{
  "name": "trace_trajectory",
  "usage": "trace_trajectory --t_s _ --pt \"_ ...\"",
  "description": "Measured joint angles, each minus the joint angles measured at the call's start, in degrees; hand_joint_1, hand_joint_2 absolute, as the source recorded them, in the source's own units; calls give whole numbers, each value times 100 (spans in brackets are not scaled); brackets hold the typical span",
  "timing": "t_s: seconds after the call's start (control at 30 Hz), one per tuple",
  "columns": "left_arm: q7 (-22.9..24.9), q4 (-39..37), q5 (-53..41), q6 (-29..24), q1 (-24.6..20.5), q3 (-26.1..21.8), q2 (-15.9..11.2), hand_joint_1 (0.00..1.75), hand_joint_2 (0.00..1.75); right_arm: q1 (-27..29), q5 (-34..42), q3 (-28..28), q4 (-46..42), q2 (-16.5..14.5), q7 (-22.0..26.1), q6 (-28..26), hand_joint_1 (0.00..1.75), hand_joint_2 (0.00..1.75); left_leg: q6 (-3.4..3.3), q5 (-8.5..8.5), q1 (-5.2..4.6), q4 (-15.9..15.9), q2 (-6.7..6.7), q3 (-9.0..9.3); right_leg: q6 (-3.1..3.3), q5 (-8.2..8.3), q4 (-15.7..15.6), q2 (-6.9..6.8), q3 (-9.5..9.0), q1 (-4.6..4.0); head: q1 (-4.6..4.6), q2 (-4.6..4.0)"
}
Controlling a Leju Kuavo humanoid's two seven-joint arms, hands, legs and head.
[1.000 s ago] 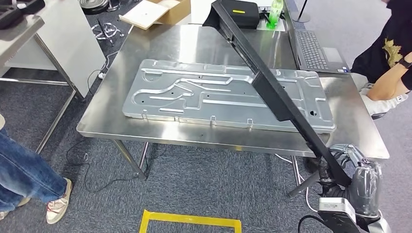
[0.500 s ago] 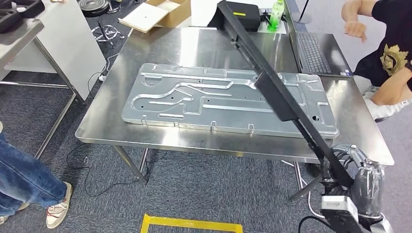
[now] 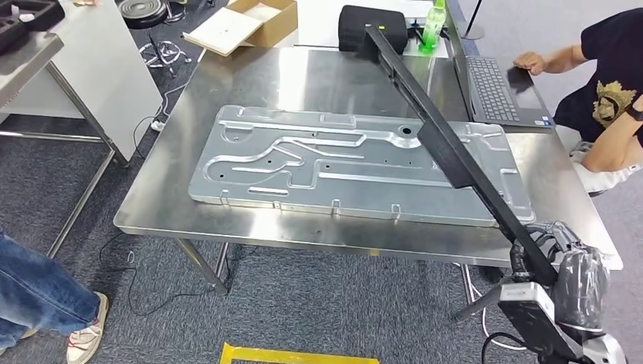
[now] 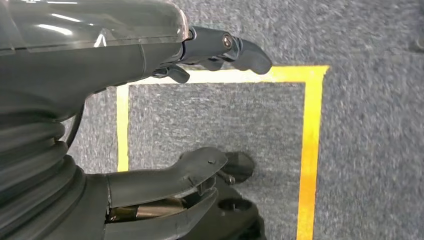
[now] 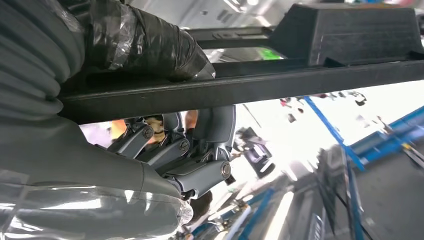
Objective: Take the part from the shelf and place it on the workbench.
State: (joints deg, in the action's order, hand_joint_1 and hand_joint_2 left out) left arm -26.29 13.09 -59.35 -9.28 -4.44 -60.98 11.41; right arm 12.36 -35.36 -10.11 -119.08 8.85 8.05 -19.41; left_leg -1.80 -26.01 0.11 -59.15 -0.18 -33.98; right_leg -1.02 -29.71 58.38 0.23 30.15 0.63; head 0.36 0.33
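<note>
Swinging right since before, the long black bar now slants over the metal plate on the table; right hand grips its near end; left hand hangs loose, holding nothing; no writing can be read.

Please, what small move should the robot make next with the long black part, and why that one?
Probably lower the long black part gently toward the workbench. The right hand grips its near end just beyond the table's front corner, and the part slants up across the silver stamped panel toward the far edge. It hangs over the table already, so coming down slowly seems right, to avoid striking the panel.
</note>
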Motion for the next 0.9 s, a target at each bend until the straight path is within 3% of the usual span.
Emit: trace_trajectory --t_s 0.07,0.1,0.17,0.2,0.23,0.27,0.3,0.37,0.4,0.47,0.57,0.6,0.67,0.73,0.77,0.8,0.87,0.9 --pt "3 0 -22 5 -6 4 -1 0 175 -82 -96 -86 124 70 -102 106 175 175 -69 21 5 75 0 39 -53 -103 150 -10 57 16 1 0" --pt "5 0 -36 8 -17 9 -1 0 175 -133 -153 -127 197 111 -166 175 175 175 -100 27 9 104 3 62 -70 -225 383 -13 171 23 2 0" --pt "8 0 -58 18 -47 22 -1 0 175 -239 -260 -200 384 197 -305 320 175 175 -143 10 -10 112 5 86 -90 -507 1087 -17 564 27 2 0" --pt "13 0 -66 24 -59 31 -1 0 175 -283 -311 -232 501 239 -375 387 175 175 -156 -4 -18 109 3 99 -97 -573 1384 -17 759 28 2 0" --pt "18 0 -71 27 -65 39 -1 0 175 -320 -357 -258 617 278 -436 444 175 175 -165 -22 -25 107 -1 118 -100 -535 1517 -18 881 29 2 0" --pt "26 0 -75 28 -68 46 -1 0 175 -359 -401 -280 731 316 -491 496 175 175 -166 -42 -30 102 -6 143 -98 -386 1446 -18 903 29 2 0" --pt "33 0 -78 28 -68 52 -1 0 175 -406 -440 -298 840 356 -537 539 175 175 -161 -67 -32 96 -10 175 -91 -149 1175 -18 824 29 2 0" --pt "45 0 -81 28 -77 62 -1 0 175 -524 -490 -334 1059 440 -611 604 175 175 -132 -122 -46 74 -16 222 -64 250 465 -19 554 15 3 0" --pt "55 0 -83 28 -88 69 -1 0 175 -584 -502 -359 1170 482 -644 625 175 175 -112 -140 -55 67 -19 229 -47 340 224 -18 459 1 3 0" --pt "80 0 -84 28 -108 79 -1 0 175 -672 -512 -425 1371 551 -694 645 175 175 -64 -159 -69 62 -25 223 -8 335 85 -12 410 -32 2 0" --pt "95 0 -84 29 -112 83 -1 0 175 -759 -532 -507 1609 631 -744 657 175 175 15 -273 -56 -67 -21 183 85 340 38 -4 380 1 0 0" --pt "87 0 -84 35 -115 84 -1 0 175 -786 -543 -527 1676 651 -761 665 175 175 41 -400 -52 -283 -19 87 116 340 23 -6 365 14 0 0" --pt "67 0 -80 54 -119 85 -1 0 175 -840 -565 -573 1792 678 -779 686 175 175 75 -739 -41 -1009 -16 -274 155 325 21 -15 350 10 -1 0" --pt "55 0 -75 70 -110 85 -1 0 175 -887 -576 -607 1892 695 -779 697 175 175 91 -883 -34 -1577 -16 -591 170 308 23 -16 330 5 -1 0" --pt "53 0 -74 74 -105 85 -1 0 175 -903 -577 -616 1936 702 -779 697 175 175 90 -794 -32 -1575 -16 -614 170 298 24 -14 312 4 -1 0" --pt "52 0 -73 78 -104 85 -1 0 175 -916 -578 -625 1973 708 -779 697 175 175 82 -612 -30 -1349 -15 -525 162 286 24 -12 287 5 -1 0" --pt "48 0 -72 81 -110 85 -1 0 175 -937 -579 -643 2029 719 -780 697 175 175 54 -217 -29 -559 -15 -164 130 256 33 -10 242 -4 0 0" --pt "46 0 -72 82 -116 85 -1 0 175 -946 -580 -653 2054 723 -784 697 175 175 35 -107 -30 -243 -17 -15 104 242 40 -8 231 -13 1 0"
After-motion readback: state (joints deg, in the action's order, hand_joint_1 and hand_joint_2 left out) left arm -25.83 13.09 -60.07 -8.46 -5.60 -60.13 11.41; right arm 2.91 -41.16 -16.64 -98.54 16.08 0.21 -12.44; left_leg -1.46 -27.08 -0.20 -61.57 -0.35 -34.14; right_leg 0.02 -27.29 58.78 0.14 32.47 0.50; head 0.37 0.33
